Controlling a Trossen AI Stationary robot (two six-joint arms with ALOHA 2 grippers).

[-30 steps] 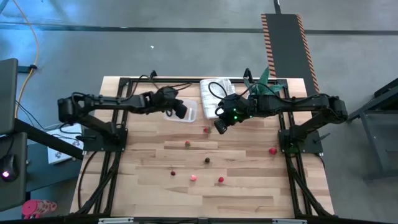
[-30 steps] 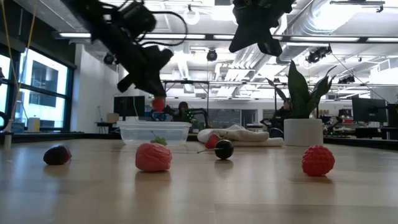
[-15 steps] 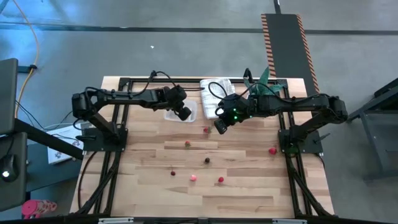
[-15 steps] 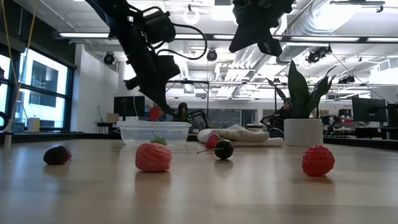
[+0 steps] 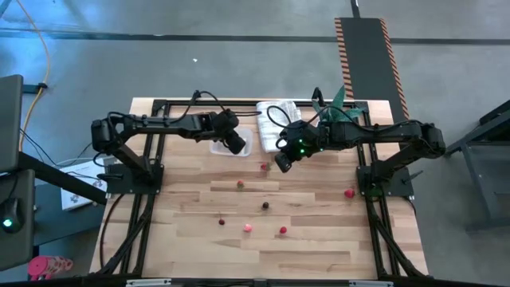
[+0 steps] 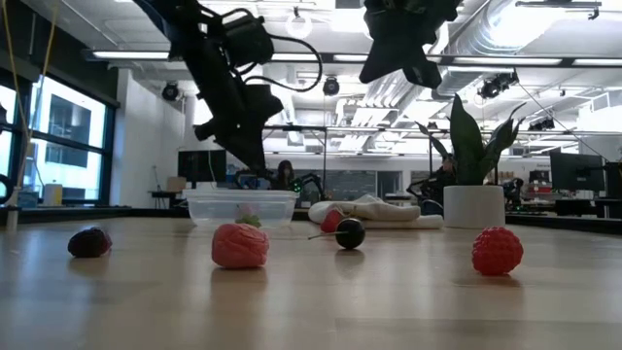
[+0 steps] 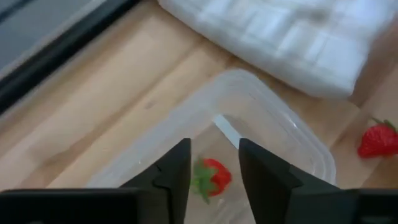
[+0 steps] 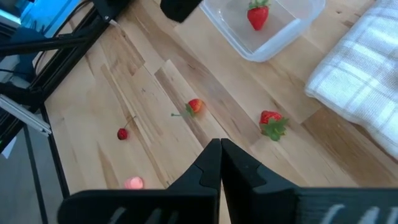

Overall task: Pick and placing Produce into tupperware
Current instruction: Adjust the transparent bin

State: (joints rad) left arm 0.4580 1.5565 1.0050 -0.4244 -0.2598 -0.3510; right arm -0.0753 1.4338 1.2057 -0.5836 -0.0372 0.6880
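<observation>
While the left gripper [image 5: 236,147] hangs over the tupperware [image 5: 232,147] in the upper middle of the high view, its fingers [image 7: 176,171] stand parted with nothing between them; a strawberry [image 7: 211,177] lies on the tub floor directly below the gap in the left wrist view. Same berry shows inside the clear tub [image 8: 264,25] at the top of the right wrist view. Low view: tub [image 6: 241,206] sits left of centre on the table [image 6: 311,292], left arm above it.

Right gripper [image 5: 281,165] hovers just right of the tub, upper centre of the high view, fingers [image 8: 211,165] pressed together and holding nothing.

Rest of the produce is loose on the wood: a strawberry [image 5: 264,167] just left of the right gripper, a red piece [image 5: 240,185] at centre, a dark one [image 5: 266,206] lower centre, a small red one [image 5: 221,222] lower left of centre, a pink one [image 5: 248,227] and a red one [image 5: 283,230] at the bottom, a raspberry [image 5: 349,192] at right.

White folded towel [image 5: 279,113] lies at the top, near the tub's right side. Potted plant [image 6: 473,160] stands at right in the low view.
</observation>
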